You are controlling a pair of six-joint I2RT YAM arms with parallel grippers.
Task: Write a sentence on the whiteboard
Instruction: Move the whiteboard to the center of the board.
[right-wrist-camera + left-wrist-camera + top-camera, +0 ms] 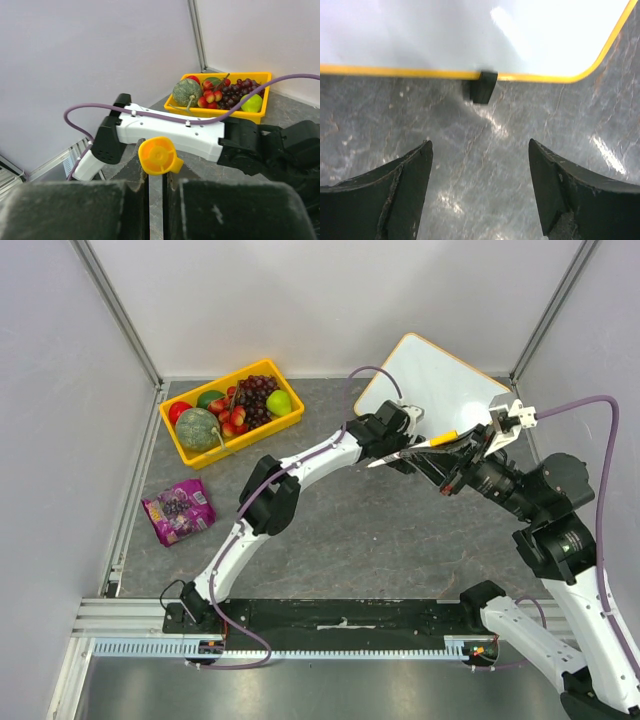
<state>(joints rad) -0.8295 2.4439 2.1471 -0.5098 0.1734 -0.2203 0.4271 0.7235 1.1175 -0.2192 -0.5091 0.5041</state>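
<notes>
step: pre-writing, as we judge it; pen is in hand but no stroke shows on the board
whiteboard (430, 375): upper right of the top view, leaning against the back wall, orange-yellow rim; face reads blank to us
sentence: none visible in any view, so we rate progress near zero
right gripper (156, 172): clamped on a marker (159, 156), whose round yellow end faces the wrist camera
marker, top view: over the board's lower edge, white tapered end pointing left; we cannot tell tip from cap
left gripper (480, 150): fingers spread wide, nothing between them, hanging over bare table just below the board's rim
foot (482, 86): small black block under the rim, top centre of the left wrist view
next move: we think the right arm must turn the marker tip down onto the white face; the left could steady the rim
risk: board sliding under pen pressure
</notes>
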